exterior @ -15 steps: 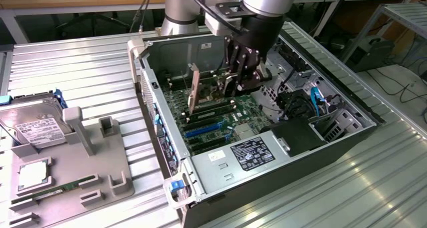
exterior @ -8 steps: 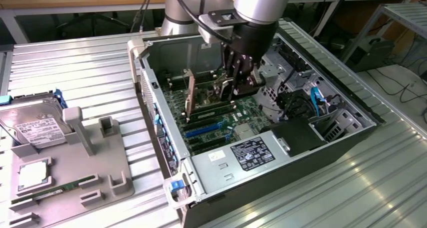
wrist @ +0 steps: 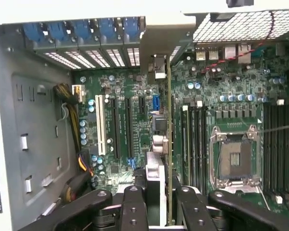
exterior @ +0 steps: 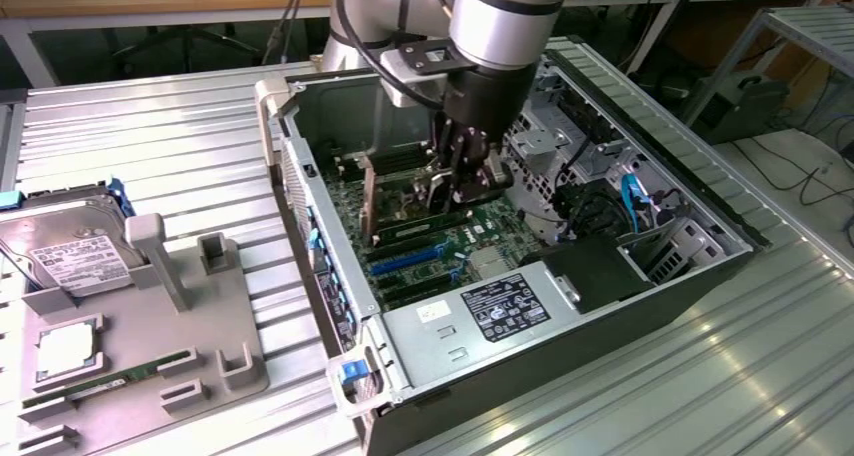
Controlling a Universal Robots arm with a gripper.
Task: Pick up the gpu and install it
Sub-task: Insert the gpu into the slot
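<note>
My gripper (exterior: pixel 457 188) reaches down into the open computer case (exterior: pixel 694 201), over the green motherboard (exterior: pixel 467 238). It is shut on the gpu (wrist: pixel 169 144). In the wrist view the gpu stands edge-on between my black fingers (wrist: pixel 135 207), and its silver bracket (wrist: pixel 159 43) points at the case's rear wall. In the exterior view the gpu (exterior: pixel 371 204) stands upright on the side of my fingers nearer the exterior view's left. Long black expansion slots (wrist: pixel 118 130) lie beside it. Whether its lower edge sits in a slot is hidden.
The empty CPU socket (wrist: pixel 236 156) and memory slots (wrist: pixel 195 144) lie beside the card. Blue slot clips (wrist: pixel 82 29) line the rear wall. A power supply (exterior: pixel 501 306) fills the near end of the case. A grey fixture (exterior: pixel 147 346) at the exterior view's left holds a hard drive (exterior: pixel 74 251).
</note>
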